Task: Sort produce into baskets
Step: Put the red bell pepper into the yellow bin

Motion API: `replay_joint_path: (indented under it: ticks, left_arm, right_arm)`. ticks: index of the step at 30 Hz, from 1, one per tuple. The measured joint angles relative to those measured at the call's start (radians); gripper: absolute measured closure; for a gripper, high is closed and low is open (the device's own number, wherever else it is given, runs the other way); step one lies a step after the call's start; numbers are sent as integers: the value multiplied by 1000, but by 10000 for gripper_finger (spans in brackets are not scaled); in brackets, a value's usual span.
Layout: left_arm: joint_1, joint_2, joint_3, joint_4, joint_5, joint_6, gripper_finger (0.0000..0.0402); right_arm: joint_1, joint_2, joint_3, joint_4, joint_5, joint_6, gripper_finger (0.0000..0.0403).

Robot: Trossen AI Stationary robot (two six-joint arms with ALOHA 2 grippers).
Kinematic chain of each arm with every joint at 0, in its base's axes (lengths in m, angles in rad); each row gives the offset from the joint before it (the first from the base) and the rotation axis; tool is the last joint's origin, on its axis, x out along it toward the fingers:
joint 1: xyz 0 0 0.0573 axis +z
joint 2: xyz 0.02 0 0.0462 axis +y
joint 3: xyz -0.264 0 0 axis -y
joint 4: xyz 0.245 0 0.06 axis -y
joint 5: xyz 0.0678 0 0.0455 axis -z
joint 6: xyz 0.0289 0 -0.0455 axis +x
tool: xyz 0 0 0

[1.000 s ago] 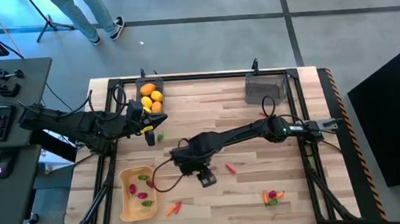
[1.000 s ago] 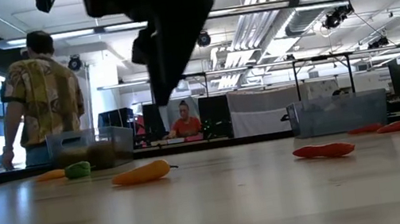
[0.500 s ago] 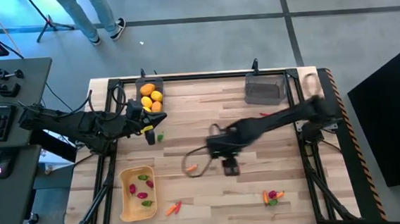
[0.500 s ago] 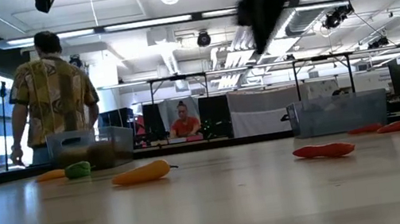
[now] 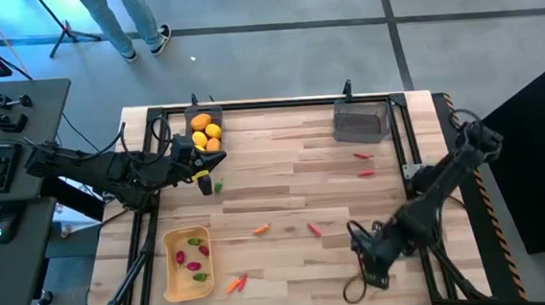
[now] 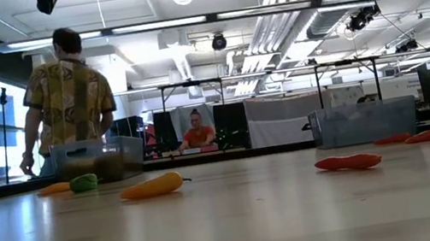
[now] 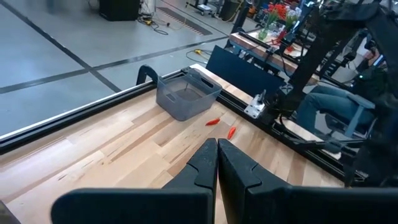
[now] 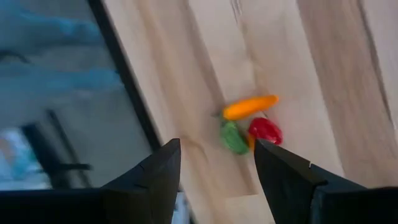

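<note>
My right gripper [image 8: 211,163] hangs open over the table's near right part, pointing steeply down, with nothing between its fingers. Below it lie an orange piece [image 8: 249,107], a green one [image 8: 233,138] and a red one [image 8: 265,129], which the gripper [image 5: 372,269] hides in the high view. My left gripper [image 5: 204,181] is shut and holds nothing, beside the dark bin of yellow and orange fruit [image 5: 206,133]. A second dark bin [image 5: 361,120] stands at the far right. The tan tray [image 5: 170,275] at the near left holds green and magenta pieces.
Loose on the wood lie a green piece [image 5: 218,186], an orange one [image 5: 261,229], a red one [image 5: 313,229], an orange one [image 5: 236,284] and two red ones [image 5: 360,154] near the far right bin. A black frame rail [image 5: 279,103] rims the table. A person [image 6: 66,101] walks beyond it.
My right gripper has swung from the table's middle toward the near right corner and has rolled about its own axis. It now stands over the small cluster of produce there. The orange piece that the arm had covered in the middle now shows.
</note>
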Motion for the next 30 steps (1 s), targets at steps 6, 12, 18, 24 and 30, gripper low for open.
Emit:
replay_joint_path:
  ticks: [6,12,18,24,30]
  left_arm:
    - [0,0,0,0,-6,0,401]
    - [0,0,0,0,-6,0,401]
    - [0,0,0,0,4,-3,401]
    - [0,0,0,0,6,-2,401]
    - [0,0,0,-2,6,-1,401]
  right_arm:
    - [55,108,1,-83,71,-25,210]
    - [56,167,0,-43,68,-128,210]
    - [68,187,-50,-6,30,-125,210]
    - [76,185,-95,51,21,-97,210]
    - [76,184,-130,108,24,-90,213]
